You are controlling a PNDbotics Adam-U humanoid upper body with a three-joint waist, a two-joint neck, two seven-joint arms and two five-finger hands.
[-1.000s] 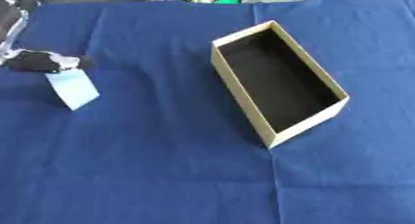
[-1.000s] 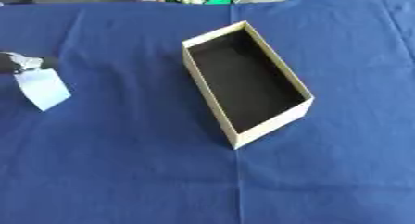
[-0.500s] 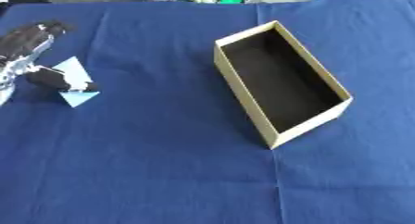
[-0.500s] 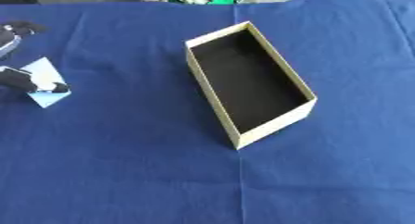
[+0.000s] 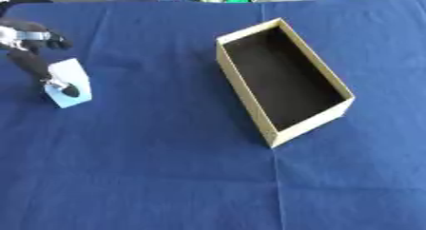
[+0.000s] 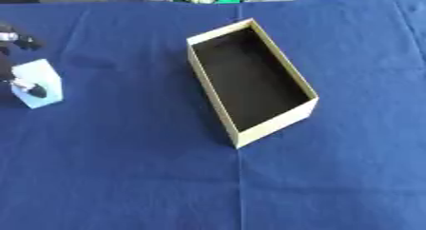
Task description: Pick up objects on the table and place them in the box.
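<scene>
Since half a second ago the pale blue object [image 5: 69, 82] has changed its look — then it showed as a small tilted wedge under the fingers, now it shows a broad, flat rectangular face. It sits at the left side of the desk [image 5: 166, 177], which is covered in a dark blue cloth. The left robot hand [image 5: 33, 58] comes in from the upper left edge and is grasping the pale blue object: a dark fingertip [image 5: 70, 90] lies curled across its lower front face, with the rest of the hand behind and above it. Whether the object rests on the cloth or is lifted just off it cannot be told.

Well apart to the right stands the box [image 5: 242, 89] — a long tan cardboard box with a dark inside, set askew so its long side runs from upper left to lower right. Nothing lies in it. The right robot hand shows in neither view.
</scene>
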